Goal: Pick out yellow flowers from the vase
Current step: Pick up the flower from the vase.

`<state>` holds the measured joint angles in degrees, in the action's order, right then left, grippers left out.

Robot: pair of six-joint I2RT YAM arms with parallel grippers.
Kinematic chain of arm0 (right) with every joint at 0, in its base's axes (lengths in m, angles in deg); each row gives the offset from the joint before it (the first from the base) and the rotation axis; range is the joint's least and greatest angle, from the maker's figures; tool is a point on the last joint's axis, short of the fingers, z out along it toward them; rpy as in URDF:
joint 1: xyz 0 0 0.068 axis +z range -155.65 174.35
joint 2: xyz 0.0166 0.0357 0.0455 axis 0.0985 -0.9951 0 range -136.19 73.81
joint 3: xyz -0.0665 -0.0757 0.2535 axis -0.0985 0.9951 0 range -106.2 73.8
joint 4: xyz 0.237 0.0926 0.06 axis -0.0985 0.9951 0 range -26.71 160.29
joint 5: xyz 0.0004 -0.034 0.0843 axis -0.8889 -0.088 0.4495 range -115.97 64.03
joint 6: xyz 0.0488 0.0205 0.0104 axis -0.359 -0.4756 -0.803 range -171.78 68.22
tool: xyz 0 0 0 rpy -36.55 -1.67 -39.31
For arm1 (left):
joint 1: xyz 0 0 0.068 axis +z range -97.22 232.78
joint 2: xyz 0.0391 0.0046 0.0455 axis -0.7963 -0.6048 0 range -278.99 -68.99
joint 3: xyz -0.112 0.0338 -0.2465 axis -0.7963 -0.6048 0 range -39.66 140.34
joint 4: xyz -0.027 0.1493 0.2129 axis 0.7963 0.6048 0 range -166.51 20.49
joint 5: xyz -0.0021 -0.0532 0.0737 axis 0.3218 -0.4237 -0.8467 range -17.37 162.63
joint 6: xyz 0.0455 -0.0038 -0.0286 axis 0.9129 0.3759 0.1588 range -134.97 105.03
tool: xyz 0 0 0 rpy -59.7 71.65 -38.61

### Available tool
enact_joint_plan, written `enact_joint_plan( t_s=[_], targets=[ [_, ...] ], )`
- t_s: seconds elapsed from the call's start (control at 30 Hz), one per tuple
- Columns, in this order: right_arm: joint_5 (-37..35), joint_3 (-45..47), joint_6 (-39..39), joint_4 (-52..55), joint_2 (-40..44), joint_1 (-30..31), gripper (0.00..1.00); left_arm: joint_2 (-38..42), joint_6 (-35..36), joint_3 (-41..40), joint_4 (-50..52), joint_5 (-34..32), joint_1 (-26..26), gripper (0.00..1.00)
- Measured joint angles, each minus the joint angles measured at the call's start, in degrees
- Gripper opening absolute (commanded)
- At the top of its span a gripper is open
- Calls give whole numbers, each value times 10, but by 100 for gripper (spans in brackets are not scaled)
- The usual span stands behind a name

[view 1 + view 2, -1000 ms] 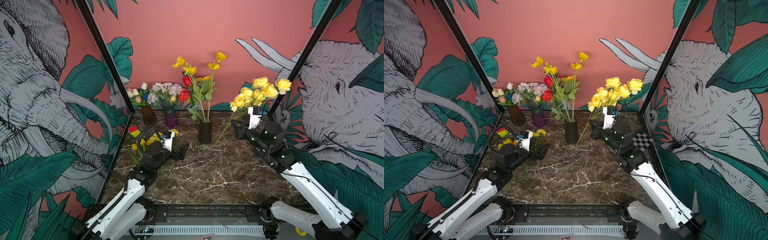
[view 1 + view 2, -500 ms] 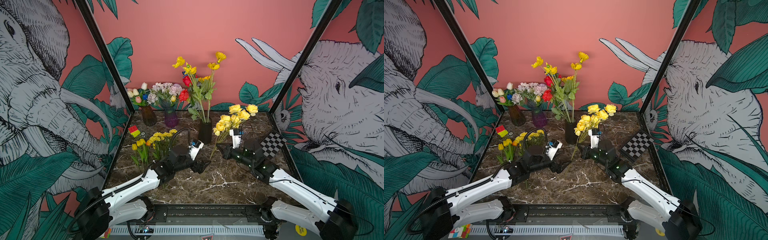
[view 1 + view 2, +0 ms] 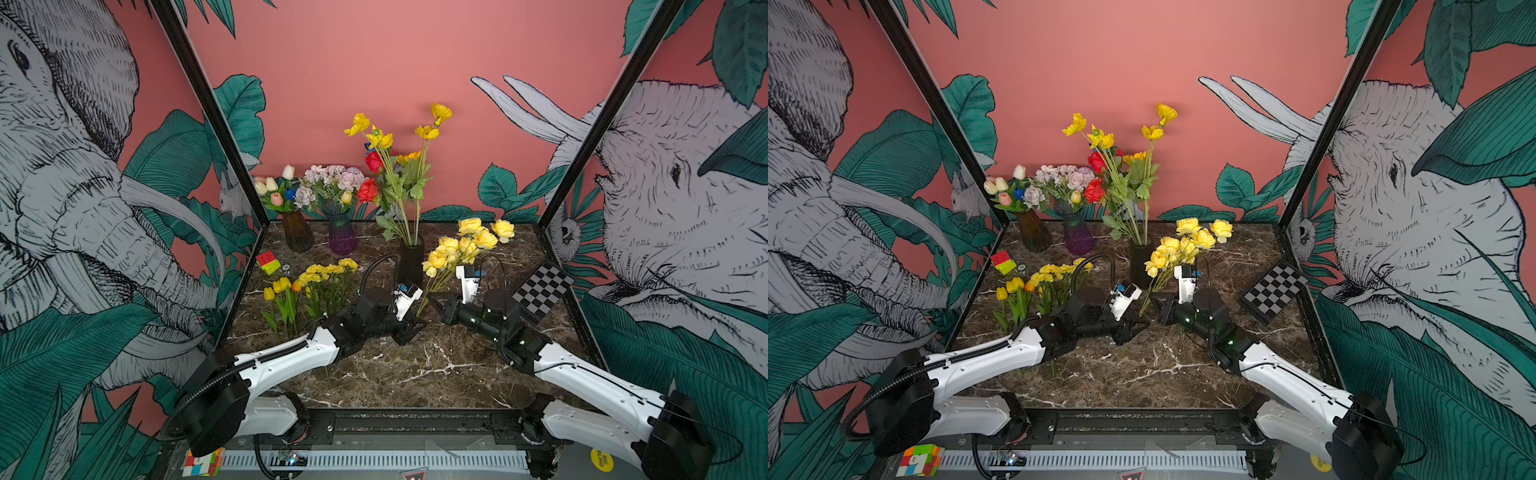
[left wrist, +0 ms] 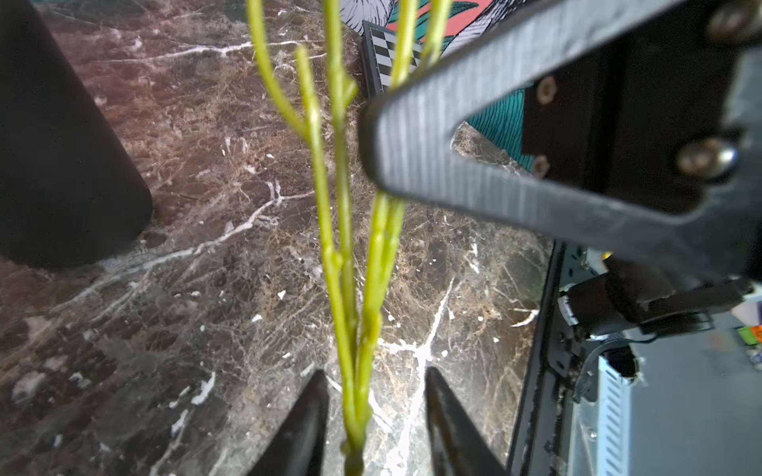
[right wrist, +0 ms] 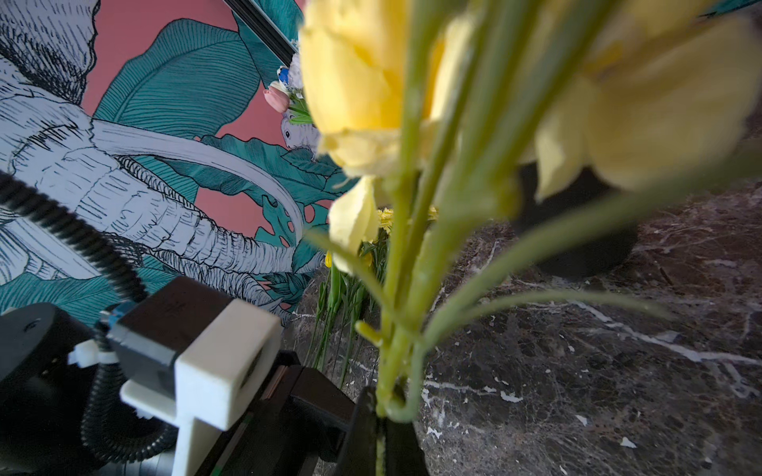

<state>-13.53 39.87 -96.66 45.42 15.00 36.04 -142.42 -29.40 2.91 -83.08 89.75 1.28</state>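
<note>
Right gripper (image 3: pixel 437 302): clamped tight on the lower stems of the yellow bunch (image 3: pixel 469 245). The heads leaned up and back, just beside the black vase (image 3: pixel 410 259) and clear of its mouth.
Why held so: low and tilted over the desk (image 3: pixel 415 365), with the stem ends offered toward the other arm. Read as a handover, since the laid-out pile lay on the left arm's side.
Left gripper (image 4: pixel 373 412): jaws partly drawn in, straddling the stems (image 4: pixel 350 288) nearer their ends than the right gripper's hold. A gap showed on each side, so nothing was gripped yet.
Laid-out yellow flowers (image 3: pixel 328 270): pompoms and tulips lay together on the desk by the left wall, stems toward the front.
Still in vase: thin-petalled yellow heads (image 3: pixel 384 139) stood tall among red roses (image 3: pixel 368 191). Task judged part done.
Other vases: one small yellow tulip (image 3: pixel 346 196) sat among the blooms over the purple vase (image 3: pixel 341 237).
Change from a second earlier: the bunch had been high by the right wall post and had come down and inward to the centre. The left gripper had been wide open beside the laid-out pile; it had crossed to the centre and narrowed. The checkerboard (image 3: pixel 542 286), then hidden behind the right arm, lay in plain view.
</note>
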Motion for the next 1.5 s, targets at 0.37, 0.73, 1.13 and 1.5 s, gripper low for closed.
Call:
enact_joint_plan(
  t_s=[0.37,0.73,1.13,1.5],
  targets=[
    [-18,11,0,-3,5,2,13,-27,10,26,13,-18,-2,0],
    [-67,8,76,99,116,3,52,-51,42,94,124,-68,-5,0],
    [-255,-19,222,268,327,3,56,-95,99,152,298,-63,-9,0],
    [-433,-9,189,339,381,3,64,-257,147,209,325,-7,-70,0]
  ],
)
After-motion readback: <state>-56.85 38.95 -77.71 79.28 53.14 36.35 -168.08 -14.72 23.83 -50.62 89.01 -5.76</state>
